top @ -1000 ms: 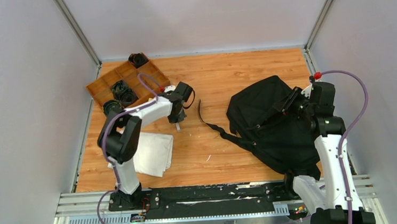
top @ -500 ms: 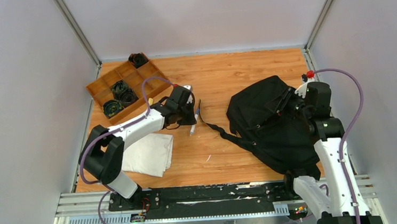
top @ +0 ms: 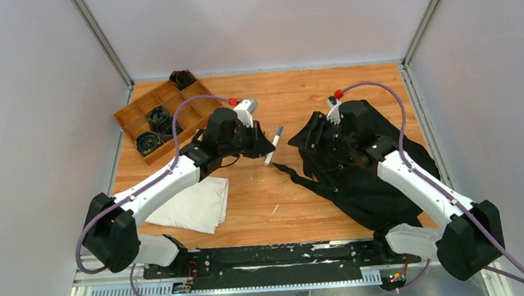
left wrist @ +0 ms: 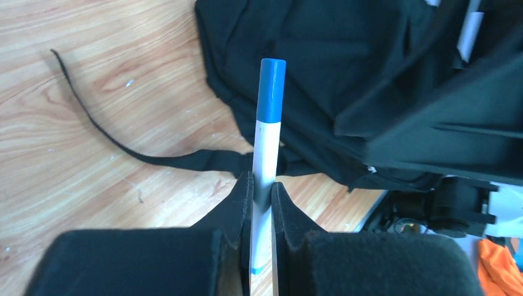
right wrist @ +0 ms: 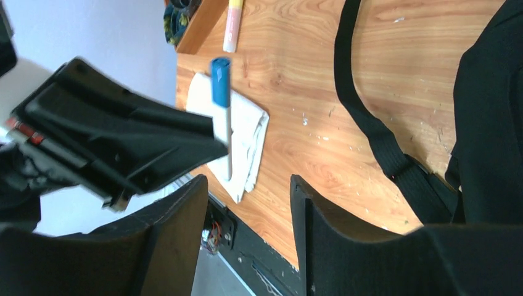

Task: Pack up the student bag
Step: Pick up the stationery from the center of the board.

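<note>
Light wooden table between plain grey walls is the working place. On the left gripper the two fingers are pressed together on the lower white part of a marker, and its blue cap points away from them toward the student bag. The right gripper stands with its jaws apart and nothing between them, hovering at the left edge of the bag and facing the marker. The bag lies flat and crumpled on the right half of the table, with one strap stretched toward the middle. Farther to the left are a folded white cloth and a wooden tray. The step in hand seems to be bringing the marker to the bag. No open pocket is visible; the right gripper should first close on the marker; then the left gripper should let go and the right arm should carry the marker to the bag.
</note>
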Available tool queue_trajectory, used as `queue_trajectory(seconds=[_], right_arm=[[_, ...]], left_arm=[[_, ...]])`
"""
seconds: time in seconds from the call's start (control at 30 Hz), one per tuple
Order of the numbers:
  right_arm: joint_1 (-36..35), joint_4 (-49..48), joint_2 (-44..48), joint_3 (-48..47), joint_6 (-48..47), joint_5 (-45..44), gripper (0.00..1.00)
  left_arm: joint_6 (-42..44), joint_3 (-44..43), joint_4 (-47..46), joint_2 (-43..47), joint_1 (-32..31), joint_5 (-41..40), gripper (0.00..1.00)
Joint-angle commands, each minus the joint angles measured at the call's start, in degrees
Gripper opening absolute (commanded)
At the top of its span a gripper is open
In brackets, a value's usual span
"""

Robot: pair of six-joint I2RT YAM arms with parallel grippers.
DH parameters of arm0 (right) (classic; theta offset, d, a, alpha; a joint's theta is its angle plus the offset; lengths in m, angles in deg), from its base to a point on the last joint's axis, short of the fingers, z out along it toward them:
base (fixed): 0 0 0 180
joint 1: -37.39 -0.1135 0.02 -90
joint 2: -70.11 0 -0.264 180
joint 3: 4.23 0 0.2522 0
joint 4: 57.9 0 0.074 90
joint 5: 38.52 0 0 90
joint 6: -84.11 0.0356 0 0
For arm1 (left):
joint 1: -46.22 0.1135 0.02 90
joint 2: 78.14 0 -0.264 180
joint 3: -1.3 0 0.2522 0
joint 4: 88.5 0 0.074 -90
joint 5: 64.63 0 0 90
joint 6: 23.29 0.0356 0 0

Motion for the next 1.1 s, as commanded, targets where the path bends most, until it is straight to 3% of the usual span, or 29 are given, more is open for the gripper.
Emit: queue_trajectory(seconds=[0.0, 0.37, 0.5, 0.6, 0.67, 0.7, 0.73, 0.83, 0.87, 1.07], right_arm=[[-1.29, -8.33, -1.47, -0.43, 4.14, -3.09, 0.57], [-4.21, -10.34, -8.93, -5.78, 3.58, -4.95, 0.61], [-5.64, -11.10, -12.32, -7.47, 3.63, -4.93, 0.57], [-6.20, -13.34, -14.48, -7.47, 5.05, -2.77, 0.28], [-6.22, -13.08, -14.16, -7.13, 5.27, -2.59, 0.02], [-6.15, -12.33, -13.56, -6.92, 4.72, -3.24, 0.00], [-5.85, -11.19, -12.52, -6.79, 4.07, -4.05, 0.00], [-3.31, -8.29, -6.59, -4.80, 2.23, -6.63, 0.00], [-1.77, -6.27, -3.61, -4.07, 0.62, -8.45, 0.00], [15.53, 21.65, 21.74, 0.00, -8.85, -28.51, 0.00]], left_arm=[[-1.02, 0.44, -3.22, 2.53, -0.12, 3.84, 0.00], [-1.39, 1.54, -3.34, 3.80, -0.72, 6.18, 0.00], [-1.11, 1.54, -3.33, 4.38, -0.80, 6.04, 0.00], [-0.58, 1.20, -2.57, 4.30, -0.74, 5.25, 0.00], [-0.46, 1.12, -2.50, 4.06, -0.80, 4.93, 0.00], [-0.31, 0.85, -2.22, 3.82, -0.79, 4.88, 0.01], [0.01, 0.53, -1.74, 3.62, -0.79, 4.87, 0.11], [1.88, -1.46, 0.60, 2.71, -0.76, 6.09, 0.63], [2.79, -2.33, 1.84, 2.22, -0.79, 6.21, 0.71], [4.54, -4.09, 2.29, 1.54, -0.80, 6.61, 0.75]])
